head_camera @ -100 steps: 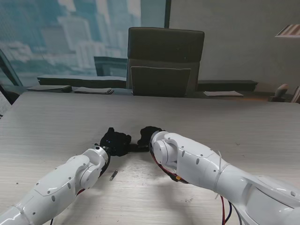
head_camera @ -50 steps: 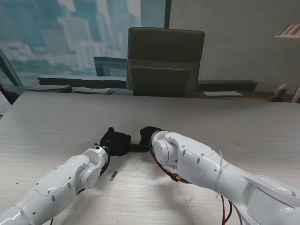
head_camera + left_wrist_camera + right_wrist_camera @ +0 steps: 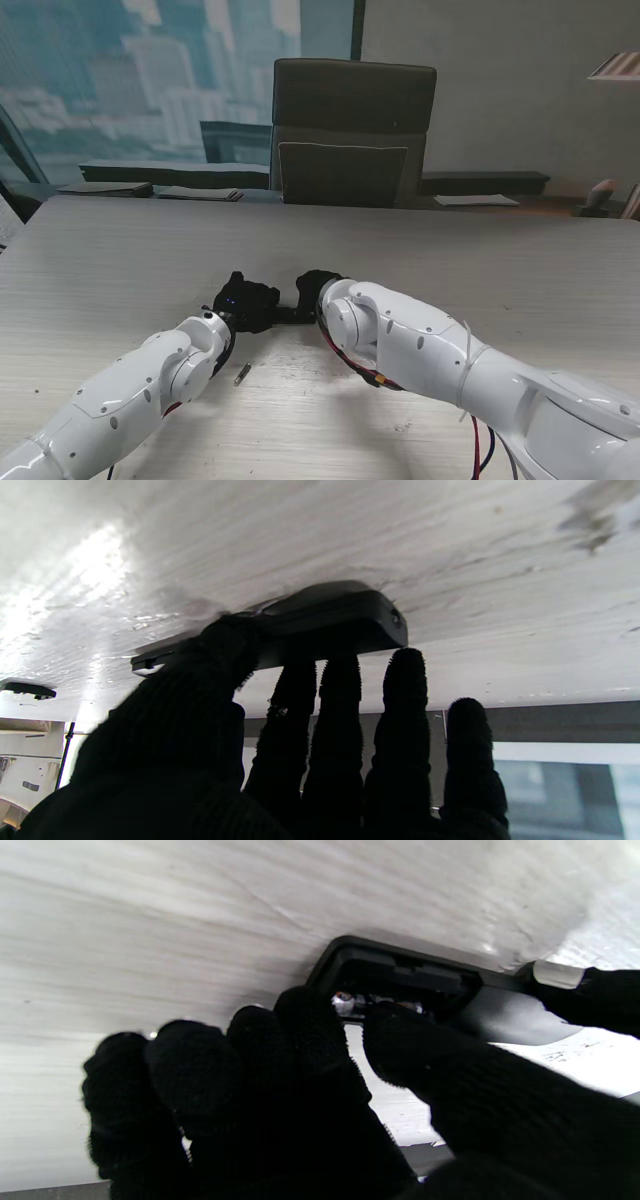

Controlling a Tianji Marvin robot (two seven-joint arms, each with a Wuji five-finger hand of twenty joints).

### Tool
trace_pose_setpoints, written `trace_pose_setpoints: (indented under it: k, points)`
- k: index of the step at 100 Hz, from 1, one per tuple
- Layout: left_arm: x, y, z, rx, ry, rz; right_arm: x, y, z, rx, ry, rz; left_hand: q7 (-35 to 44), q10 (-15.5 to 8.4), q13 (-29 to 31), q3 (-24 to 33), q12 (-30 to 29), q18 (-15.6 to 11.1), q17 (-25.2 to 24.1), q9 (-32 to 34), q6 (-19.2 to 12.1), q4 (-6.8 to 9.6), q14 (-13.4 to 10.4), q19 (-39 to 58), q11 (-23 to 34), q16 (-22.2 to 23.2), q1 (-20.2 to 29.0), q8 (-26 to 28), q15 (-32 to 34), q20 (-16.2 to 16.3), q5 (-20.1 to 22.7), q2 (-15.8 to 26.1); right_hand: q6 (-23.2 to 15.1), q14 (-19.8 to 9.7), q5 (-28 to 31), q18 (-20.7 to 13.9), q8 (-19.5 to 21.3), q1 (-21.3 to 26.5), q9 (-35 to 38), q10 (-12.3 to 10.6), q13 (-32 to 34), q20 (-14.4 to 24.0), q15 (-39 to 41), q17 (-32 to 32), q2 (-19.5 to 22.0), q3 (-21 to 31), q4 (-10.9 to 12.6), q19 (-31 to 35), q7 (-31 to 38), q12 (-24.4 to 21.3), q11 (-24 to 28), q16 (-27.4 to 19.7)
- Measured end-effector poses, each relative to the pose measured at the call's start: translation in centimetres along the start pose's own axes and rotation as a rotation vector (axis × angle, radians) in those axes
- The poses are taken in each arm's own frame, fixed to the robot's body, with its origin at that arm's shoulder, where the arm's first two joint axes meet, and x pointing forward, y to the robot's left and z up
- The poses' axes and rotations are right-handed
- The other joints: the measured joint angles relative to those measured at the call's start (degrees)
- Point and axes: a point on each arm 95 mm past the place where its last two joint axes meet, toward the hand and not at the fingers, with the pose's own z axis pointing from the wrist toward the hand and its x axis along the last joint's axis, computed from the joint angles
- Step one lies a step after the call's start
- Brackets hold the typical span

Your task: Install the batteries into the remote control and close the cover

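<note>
Remote lies flat on the counter between your hands, long axis left-right. Left hand clamps its left end. Right hand pinches something shiny, likely a battery, at the open bay facing it.

remote control on table between left hand and right hand, battery nearer me

I'm seeing a pale wood-grain table carrying the black remote control, lying flat between my left hand and right hand; a battery is lying just beside my left wrist.
</note>
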Motion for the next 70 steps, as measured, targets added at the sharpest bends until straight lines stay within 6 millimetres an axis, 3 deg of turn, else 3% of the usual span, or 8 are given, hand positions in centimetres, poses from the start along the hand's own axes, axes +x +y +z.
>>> trace_pose_setpoints:
  k: [32,45,56,59,70]
  points:
    - [0.0,0.0,0.0,0.001,0.001,0.000,1.3,-0.2,0.2,-0.004,0.016,-0.052,0.00,0.02,0.00,0.00,0.00,0.00,0.01,0.13,0.01,0.00,0.00,0.01,-0.07,0.00,0.00,-0.01,0.01,0.01,0.00,0.00,-3.51,-2.15,-0.87,-2.05,0.34,2.36,0.68,-2.23,1.34,0.01,-0.14,1.87,-1.85,0.47,1.05,0.09,2.58,-0.03,-0.31,-0.02]
    - [0.0,0.0,0.0,0.001,0.001,0.000,1.3,-0.2,0.0,-0.022,0.007,-0.064,0.00,0.04,0.00,0.00,0.00,0.00,0.01,0.15,0.01,0.00,0.00,0.01,-0.07,0.00,0.00,-0.02,0.01,0.01,0.00,0.00,-6.51,-2.88,-1.52,-2.54,0.34,2.33,0.72,-2.93,1.72,0.01,0.33,2.17,-3.38,-2.31,-2.15,0.41,2.56,-0.07,0.03,-0.19]
    - [0.0,0.0,0.0,0.001,0.001,0.000,1.2,-0.2,-0.3,-0.061,0.004,-0.049,0.00,0.12,0.00,0.00,0.00,0.00,0.01,0.19,0.01,0.00,0.00,0.02,-0.07,0.00,0.00,-0.07,0.01,0.01,0.00,0.00,-8.89,-2.90,-2.95,-2.72,1.45,-1.22,0.06,-2.94,1.07,0.01,0.34,0.46,-3.21,-4.34,-2.69,0.41,0.11,-0.08,0.04,-0.21]
    - [0.1,0.0,0.0,0.001,0.001,0.000,1.1,-0.2,-0.4,-0.074,0.005,-0.044,0.00,0.15,0.00,0.00,0.00,0.00,0.01,0.23,0.01,0.00,0.00,0.02,-0.07,0.00,0.00,-0.15,0.01,0.01,0.00,0.00,-9.01,-2.92,-3.72,-2.80,1.97,-3.37,-0.60,-2.94,0.40,0.01,0.13,-0.61,-2.75,-7.23,-3.36,0.41,-2.11,-0.10,0.04,-0.21]
    - [0.1,0.0,0.1,0.001,0.000,-0.001,1.2,0.2,-1.2,-0.130,0.019,-0.033,0.00,0.19,0.00,0.00,0.00,0.00,0.01,0.39,0.01,-0.61,0.00,0.02,-0.07,0.00,0.02,-0.64,0.01,0.00,0.00,0.12,-9.85,-2.96,-5.47,-3.10,4.84,-7.23,-2.44,-2.89,-1.86,0.01,-1.48,-3.22,-0.83,-9.34,-1.91,0.15,-8.04,-0.43,-0.57,-0.21]
